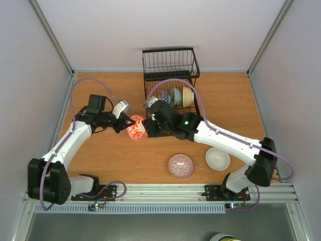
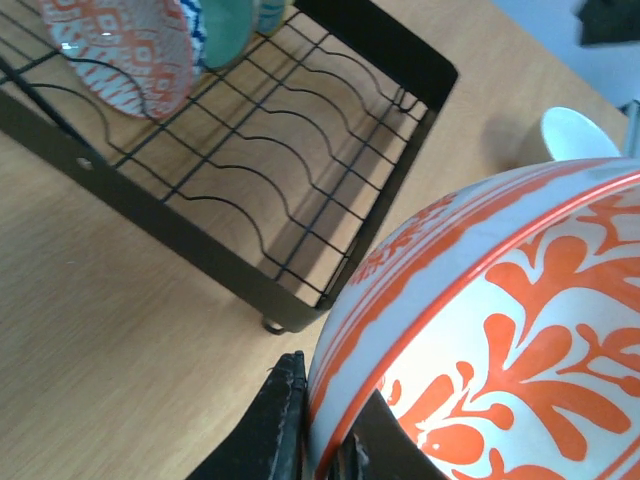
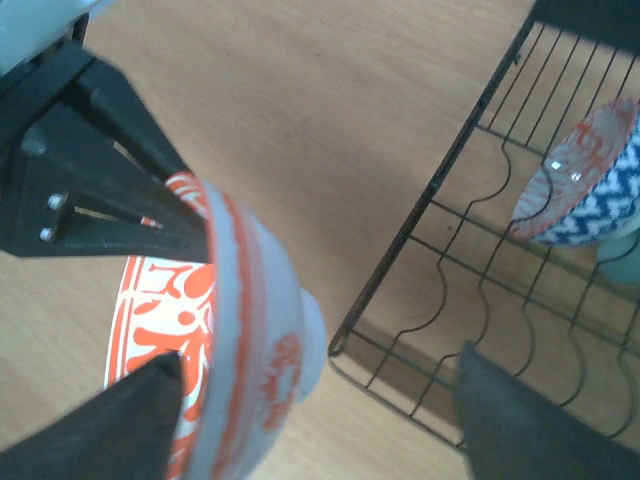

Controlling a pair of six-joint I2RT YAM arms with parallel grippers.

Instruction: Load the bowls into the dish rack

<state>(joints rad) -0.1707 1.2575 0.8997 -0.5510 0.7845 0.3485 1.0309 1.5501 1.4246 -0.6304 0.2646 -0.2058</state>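
The wooden bench [image 1: 225,100] carries everything. At the middle of its far edge stands the black wire dish rack [image 1: 170,63], its upright basket section at the back and the rows of wavy tines toward me. Both my arms reach in to meet near the rack's near left corner.

Between them is the orange-patterned bowl [image 1: 136,128], white with orange leaves and bands, turned on its side just off that corner of the rack. My left claw [image 1: 125,122] is clamped on its rim, one finger inside and one finger [image 2: 280,430] outside the wall. My right claw [image 1: 148,126] is at the bowl's other side with its jaws standing wide apart; one finger lies close against the rim, the other is well clear of it, so it is not gripping.

Three bowls stand on edge in the tines: a blue-and-white bowl [image 3: 585,190] with a red pattern inside, a pale green bowl [image 1: 175,95] next to it, and a beige bowl [image 1: 187,96] at the right.

Near the bench's near edge, about the middle, a pink patterned bowl [image 1: 180,165] lies open side up. Just to its right a plain white bowl [image 1: 217,159] sits upright.
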